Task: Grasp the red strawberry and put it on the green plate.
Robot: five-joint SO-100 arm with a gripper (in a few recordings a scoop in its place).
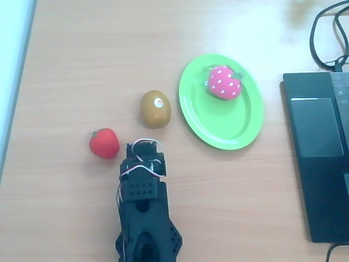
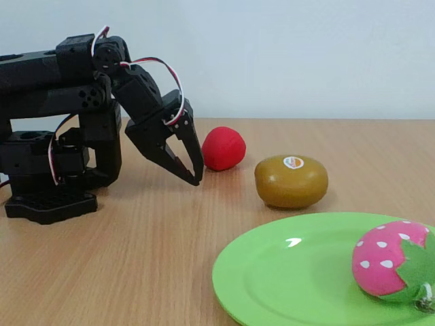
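Note:
The red strawberry [image 1: 104,143] [image 2: 223,148] rests on the wooden table, a short way left of my gripper [image 1: 143,146] in the overhead view. In the fixed view the gripper [image 2: 194,178] hangs tilted down just above the table, its tip left of the strawberry and apart from it. Its fingers meet at the tip, shut on nothing. The green plate [image 1: 218,123] [image 2: 285,272] lies to the right in the overhead view, beyond the kiwi.
A pink strawberry with white dots [image 1: 224,83] [image 2: 391,265] sits on the plate. A brown kiwi [image 1: 156,108] [image 2: 291,180] stands between the gripper and the plate. A dark laptop [image 1: 319,153] and cables [image 1: 327,33] occupy the right edge.

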